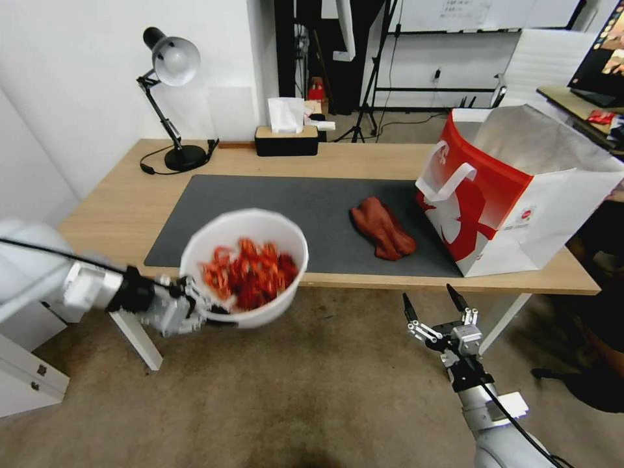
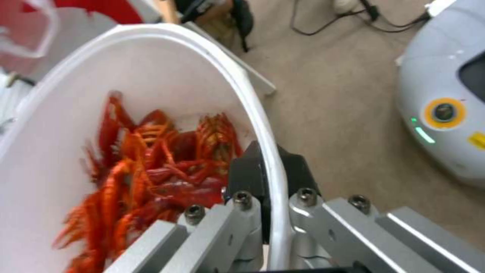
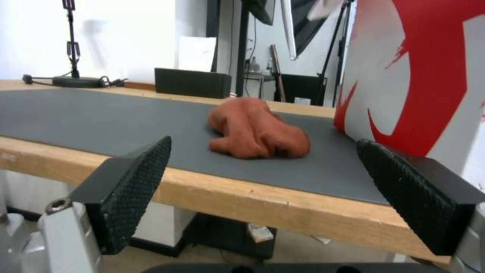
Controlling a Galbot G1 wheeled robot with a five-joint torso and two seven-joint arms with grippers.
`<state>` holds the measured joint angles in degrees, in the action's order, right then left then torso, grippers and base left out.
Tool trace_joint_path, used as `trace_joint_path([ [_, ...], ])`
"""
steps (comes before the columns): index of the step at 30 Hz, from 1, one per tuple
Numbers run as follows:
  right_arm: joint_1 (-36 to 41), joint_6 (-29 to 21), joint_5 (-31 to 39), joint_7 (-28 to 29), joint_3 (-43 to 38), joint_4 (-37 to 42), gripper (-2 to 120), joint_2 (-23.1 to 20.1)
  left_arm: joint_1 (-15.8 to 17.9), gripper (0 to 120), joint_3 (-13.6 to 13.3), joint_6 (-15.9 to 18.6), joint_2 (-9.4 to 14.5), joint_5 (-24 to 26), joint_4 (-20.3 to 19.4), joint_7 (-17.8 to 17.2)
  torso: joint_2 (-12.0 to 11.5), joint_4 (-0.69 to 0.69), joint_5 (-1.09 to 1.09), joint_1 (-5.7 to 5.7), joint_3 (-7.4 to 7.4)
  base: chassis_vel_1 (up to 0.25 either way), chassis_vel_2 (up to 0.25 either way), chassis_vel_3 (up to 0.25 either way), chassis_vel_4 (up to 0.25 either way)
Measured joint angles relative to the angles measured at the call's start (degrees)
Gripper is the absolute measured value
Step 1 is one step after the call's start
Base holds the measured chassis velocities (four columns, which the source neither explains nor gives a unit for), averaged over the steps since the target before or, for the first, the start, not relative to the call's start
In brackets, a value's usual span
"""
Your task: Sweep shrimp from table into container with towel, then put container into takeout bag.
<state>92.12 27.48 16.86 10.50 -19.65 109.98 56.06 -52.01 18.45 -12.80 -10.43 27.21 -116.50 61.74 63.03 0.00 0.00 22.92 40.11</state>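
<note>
The bowl (image 1: 244,263), with the shrimp (image 1: 250,273) inside, hangs off the desk's (image 1: 123,208) near edge, its rim pinched in our left jaws (image 1: 195,305). Our right jaws (image 1: 434,300) gape empty below the edge; beyond them lie the towel (image 1: 382,227) and bag (image 1: 513,188).

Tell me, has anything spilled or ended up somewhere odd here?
Nothing spilled. The shrimp sit inside the container, which the left gripper holds by its rim off the table's front edge. The towel lies crumpled on the mat.
</note>
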Motion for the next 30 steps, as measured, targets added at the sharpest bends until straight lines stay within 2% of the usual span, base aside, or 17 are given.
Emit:
trace_joint_path([
  [5,-0.02,-0.16,-0.06,0.01,0.0,0.26,93,0.12,4.32,0,-3.21,-0.03,-0.52,0.31,1.5,-0.51,0.0,0.02,0.03,0.0,0.0,0.0,0.0,0.0,0.0],
  [7,0.03,-0.32,-0.14,0.02,-0.02,0.49,93,0.25,13.51,0,-12.06,-0.04,-3.48,-0.17,4.07,-0.27,0.0,0.01,-0.01,-0.01,0.0,0.0,0.0,0.0,0.0],
  [8,0.03,-0.32,-0.14,0.02,-0.02,0.49,93,0.25,13.51,0,-12.06,-0.04,-3.48,-0.17,4.07,-0.27,0.0,0.01,-0.01,-0.01,0.0,0.0,0.0,0.0,0.0],
  [10,0.06,-0.48,-0.15,0.05,-0.27,0.63,93,0.22,23.09,0,-21.26,0.0,-6.44,-0.75,6.77,0.58,-0.01,-0.02,-0.05,0.0,0.01,0.0,0.0,0.0,0.0],
  [11,0.06,-0.48,-0.15,0.05,-0.27,0.63,93,0.22,23.09,0,-21.26,0.0,-6.44,-0.75,6.77,0.58,-0.01,-0.02,-0.05,0.0,0.01,0.0,0.0,0.0,0.0],
  [12,0.09,-0.7,-0.15,0.09,-0.49,0.88,93,0.21,28.46,0,-25.75,0.41,-7.56,-0.79,7.88,0.76,-0.01,-0.03,-0.01,0.01,0.01,0.0,0.0,0.0,0.0],
  [13,0.09,-0.79,-0.15,0.12,-0.63,1.01,93,0.22,31.59,0,-28.3,0.78,-8.05,-0.76,8.35,0.84,-0.02,-0.03,0.02,0.0,0.01,0.0,0.0,0.0,0.0],
  [14,0.09,-0.79,-0.15,0.12,-0.63,1.01,93,0.22,31.59,0,-28.3,0.78,-8.05,-0.76,8.35,0.84,-0.02,-0.03,0.02,0.0,0.01,0.0,0.0,0.0,0.0],
  [17,0.2,-1.09,-0.15,0.15,-1.27,1.47,93,0.53,45.17,0,-40.19,2.83,-10.99,0.27,10.1,1.0,-0.01,0.01,0.0,0.0,0.0,0.0,0.0,0.0,0.0],
  [19,0.24,-1.09,-0.15,0.15,-1.36,1.5,93,0.59,47.27,0,-42.07,3.17,-11.64,0.44,10.44,1.0,-0.01,0.01,0.0,0.0,0.0,0.0,0.0,0.0,0.0],
  [20,0.42,-1.09,-0.13,0.15,-1.68,1.51,93,0.74,53.29,0,-47.41,4.15,-14.13,0.95,11.62,1.01,-0.01,0.01,0.02,0.0,0.01,0.0,0.0,0.0,0.0],
  [21,0.42,-1.09,-0.13,0.15,-1.68,1.51,93,0.74,53.29,0,-47.41,4.15,-14.13,0.95,11.62,1.01,-0.01,0.01,0.02,0.0,0.01,0.0,0.0,0.0,0.0],
  [23,0.63,-1.04,-0.09,0.12,-2.02,1.51,93,0.91,60.89,0,-53.8,4.99,-18.31,2.36,13.93,0.97,-0.01,-0.01,0.03,0.0,0.01,0.0,0.0,0.0,0.0],
  [24,0.63,-1.04,-0.09,0.12,-2.02,1.51,93,0.91,60.89,0,-53.8,4.99,-18.31,2.36,13.93,0.97,-0.01,-0.01,0.03,0.0,0.01,0.0,0.0,0.0,0.0],
  [27,0.64,-0.99,-0.09,0.03,-2.08,1.51,92,1.31,68.62,0,-59.59,5.31,-23.34,3.85,18.04,0.95,-0.02,-0.03,0.01,0.0,0.01,0.0,0.0,0.0,0.0],
  [28,0.64,-0.99,-0.09,0.03,-2.08,1.51,92,1.31,68.62,0,-59.59,5.31,-23.34,3.85,18.04,0.95,-0.02,-0.03,0.01,0.0,0.01,0.0,0.0,0.0,0.0],
  [30,0.66,-0.96,-0.11,-0.04,-2.12,1.63,92,1.58,72.91,0,-62.77,5.33,-26.25,4.94,21.17,0.91,-0.01,0.0,0.03,0.0,0.01,0.0,0.0,0.0,0.0],
])
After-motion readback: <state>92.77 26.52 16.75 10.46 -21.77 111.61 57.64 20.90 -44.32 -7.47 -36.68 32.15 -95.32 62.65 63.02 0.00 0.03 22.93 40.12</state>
